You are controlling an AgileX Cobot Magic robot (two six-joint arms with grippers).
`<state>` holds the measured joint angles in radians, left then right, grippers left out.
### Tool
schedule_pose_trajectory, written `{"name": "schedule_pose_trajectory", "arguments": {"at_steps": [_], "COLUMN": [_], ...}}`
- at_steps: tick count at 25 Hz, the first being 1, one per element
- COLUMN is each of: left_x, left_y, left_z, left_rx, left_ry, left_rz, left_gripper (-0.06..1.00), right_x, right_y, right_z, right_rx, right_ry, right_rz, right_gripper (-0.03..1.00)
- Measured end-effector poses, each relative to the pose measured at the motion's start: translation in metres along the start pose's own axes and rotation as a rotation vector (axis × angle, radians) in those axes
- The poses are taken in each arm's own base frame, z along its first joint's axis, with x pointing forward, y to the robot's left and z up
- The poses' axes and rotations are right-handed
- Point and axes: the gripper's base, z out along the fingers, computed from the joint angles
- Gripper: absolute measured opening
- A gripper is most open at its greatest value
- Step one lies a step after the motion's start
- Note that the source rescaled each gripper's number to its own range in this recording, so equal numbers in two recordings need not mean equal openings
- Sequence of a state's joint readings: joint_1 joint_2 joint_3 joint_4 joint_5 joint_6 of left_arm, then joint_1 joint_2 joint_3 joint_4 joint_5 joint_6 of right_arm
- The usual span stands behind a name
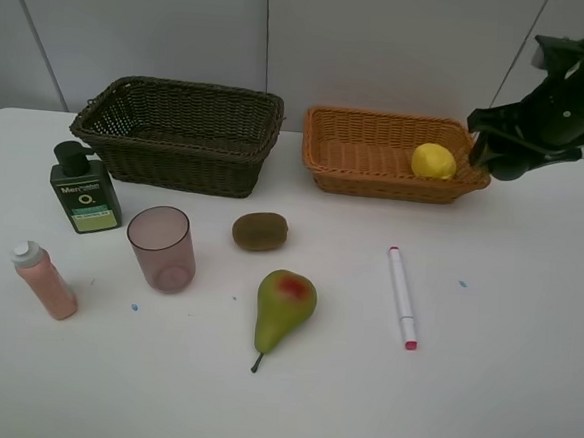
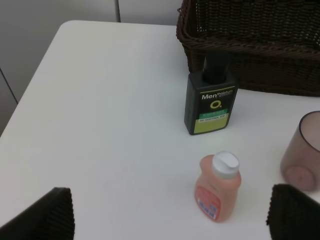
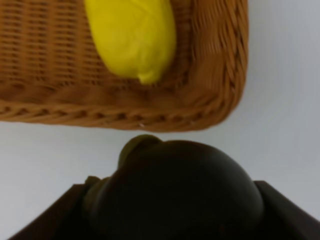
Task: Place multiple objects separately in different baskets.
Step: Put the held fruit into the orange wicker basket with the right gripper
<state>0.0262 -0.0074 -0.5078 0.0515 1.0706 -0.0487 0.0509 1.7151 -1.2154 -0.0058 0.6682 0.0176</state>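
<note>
- Clamping dark green round fruit [image 3: 175, 195]: right end effector [image 1: 511, 146], upper right, beside orange-tan wicker basket [image 1: 375, 180].
- Done: yellow lemon [image 1: 433, 161] inside.
- Remaining: six items on counter [image 1: 520, 395]; left end effector [image 2: 172, 216] apart.

Left gripper [image 2: 175, 220]: fingers [image 2: 50, 215] spread wide apart, nothing between them, pointed downward at a slant.
Right arm [image 1: 571, 93]: reaches in from the far right. Right gripper [image 1: 500, 145]: clamped around a dark green round fruit [image 3: 175, 200].

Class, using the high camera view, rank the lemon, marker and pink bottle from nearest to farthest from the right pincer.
1. Lemon, in the orange basket, beside the right pincer.
2. Marker, front right.
3. Pink bottle, front left.
</note>
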Motion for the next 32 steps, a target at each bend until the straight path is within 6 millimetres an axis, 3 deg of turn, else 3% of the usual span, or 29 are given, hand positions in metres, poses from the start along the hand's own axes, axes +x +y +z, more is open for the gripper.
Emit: {"name": "schedule_pose_trajectory", "arguments": {"at_steps": [7,10,19,26,32], "left_x": [0.000,0.000,0.000,0.000,0.000], "left_y": [0.000,0.000,0.000,0.000,0.000], "left_z": [0.000,0.000,0.000,0.000,0.000], "left_rx": [0.000,0.000,0.000,0.000,0.000], "left_ry": [0.000,0.000,0.000,0.000,0.000], "left_rz": [0.000,0.000,0.000,0.000,0.000], "left_gripper": [1.00,1.00,1.00,1.00,1.00], "right_x": [-0.038,-0.051,-0.071,-0.062,-0.053], "right_y": [0.040,0.054,0.073,0.076,0.088], "right_z": [-0.023,-0.018,0.048,0.094,0.111], "right_rx": [-0.060,-0.078,-0.103,-0.103,-0.129], "right_ry": [-0.159,-0.175,-0.092,0.011,0.057], "right_rz": [-0.090,-0.115,-0.117,-0.110,-0.128], "right_gripper": [0.62,0.62,0.62,0.62,0.62]}}
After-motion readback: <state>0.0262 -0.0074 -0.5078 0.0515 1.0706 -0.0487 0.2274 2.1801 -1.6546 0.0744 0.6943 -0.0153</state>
